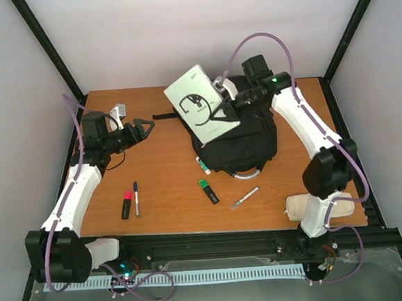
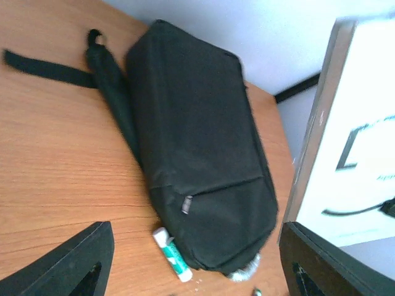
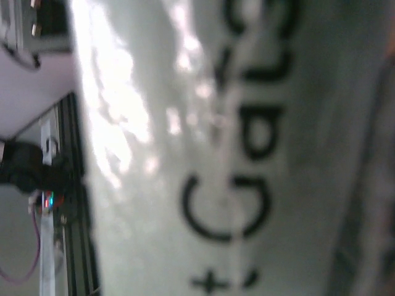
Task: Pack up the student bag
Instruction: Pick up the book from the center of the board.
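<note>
Closest to the arm bases, at the right near edge of the table (image 1: 160,161), a white pouch (image 1: 297,204) lies partly hidden behind the right arm. A little farther in, small items lie scattered and well apart from one another: a red highlighter (image 1: 126,204) just beside a slim blue-capped pen (image 1: 136,198) on the left, a green marker (image 1: 208,191) near the middle, and a silver pen (image 1: 244,198) to its right. A white and green glue stick (image 1: 204,166) lies against the near left corner of the bag (image 1: 246,147).

The bag, black and lying flat, sits right of centre on the table, its pale grey handle (image 1: 250,174) pointing towards the bases and a black strap (image 1: 165,116) trailing out to the left at the far end. The left wrist view shows the bag (image 2: 197,154) lengthwise, with the glue stick (image 2: 173,254) at its nearer end.

The left gripper (image 1: 147,129) hangs over bare wood to the left of the bag, its jaws spread wide and holding nothing.

Above the far half of the bag, a white book (image 1: 201,105) with black lettering is tilted in the air. The right gripper (image 1: 227,106) pinches its right edge. The cover (image 3: 234,148) fills the right wrist view, blurred, and that camera's own fingers are not visible.
</note>
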{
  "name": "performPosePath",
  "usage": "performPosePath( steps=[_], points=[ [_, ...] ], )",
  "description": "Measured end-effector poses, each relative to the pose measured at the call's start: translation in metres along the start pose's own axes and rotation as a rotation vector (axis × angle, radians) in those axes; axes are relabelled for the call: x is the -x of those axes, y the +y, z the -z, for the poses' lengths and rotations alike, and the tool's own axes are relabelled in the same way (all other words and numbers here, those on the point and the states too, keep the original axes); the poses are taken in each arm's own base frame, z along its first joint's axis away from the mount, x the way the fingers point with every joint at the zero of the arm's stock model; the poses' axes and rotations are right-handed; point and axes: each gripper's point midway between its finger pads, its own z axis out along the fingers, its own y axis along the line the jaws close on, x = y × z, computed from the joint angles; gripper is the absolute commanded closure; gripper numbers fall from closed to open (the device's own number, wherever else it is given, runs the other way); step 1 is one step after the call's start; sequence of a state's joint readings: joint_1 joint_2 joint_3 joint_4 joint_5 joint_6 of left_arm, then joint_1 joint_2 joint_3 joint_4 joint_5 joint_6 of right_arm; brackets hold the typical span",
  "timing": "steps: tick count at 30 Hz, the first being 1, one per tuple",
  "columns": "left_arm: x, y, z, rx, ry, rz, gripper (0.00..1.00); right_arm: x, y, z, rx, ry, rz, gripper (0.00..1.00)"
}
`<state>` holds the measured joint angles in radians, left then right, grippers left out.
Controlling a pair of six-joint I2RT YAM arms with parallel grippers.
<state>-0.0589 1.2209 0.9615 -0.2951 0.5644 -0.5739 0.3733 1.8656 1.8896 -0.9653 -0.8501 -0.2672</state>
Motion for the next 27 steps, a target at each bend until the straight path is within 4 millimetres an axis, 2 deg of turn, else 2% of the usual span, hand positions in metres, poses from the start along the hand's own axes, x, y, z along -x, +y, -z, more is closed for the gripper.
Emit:
performPosePath(
  steps=[2, 3, 4, 5, 10, 13, 16, 18, 21, 27],
  points=[
    [-0.002, -0.016, 0.007, -0.058, 0.006, -0.043, 0.24, -0.015, 0.018, 0.012, 0.008, 0.036, 0.071, 0.97],
    [-0.005, -0.026, 0.009, -0.096, 0.012, -0.069, 0.20, -0.025, 0.029, 0.016, 0.018, 0.060, 0.104, 0.97],
    [-0.008, -0.034, 0.010, -0.124, 0.020, -0.092, 0.02, -0.037, 0.039, 0.020, 0.029, 0.085, 0.131, 0.97],
    [-0.014, -0.044, 0.010, -0.161, 0.036, -0.124, 0.01, -0.049, 0.047, 0.023, 0.039, 0.109, 0.151, 0.97],
    [-0.070, -0.097, 0.004, -0.336, 0.188, -0.304, 0.01, -0.103, 0.074, 0.034, 0.087, 0.222, 0.219, 0.97],
    [-0.098, -0.113, 0.004, -0.397, 0.262, -0.387, 0.04, -0.126, 0.078, 0.037, 0.099, 0.280, 0.248, 0.97],
    [-0.113, -0.120, 0.007, -0.426, 0.296, -0.443, 0.06, -0.142, 0.079, 0.037, 0.112, 0.329, 0.268, 0.97],
    [-0.122, -0.124, 0.009, -0.446, 0.318, -0.479, 0.11, -0.151, 0.081, 0.035, 0.125, 0.359, 0.281, 0.97],
    [-0.138, -0.130, 0.011, -0.484, 0.374, -0.520, 0.24, -0.166, 0.088, 0.030, 0.151, 0.414, 0.303, 0.97],
    [-0.164, -0.142, 0.014, -0.579, 0.490, -0.563, 0.56, -0.179, 0.103, 0.022, 0.193, 0.487, 0.344, 0.97]
  ],
)
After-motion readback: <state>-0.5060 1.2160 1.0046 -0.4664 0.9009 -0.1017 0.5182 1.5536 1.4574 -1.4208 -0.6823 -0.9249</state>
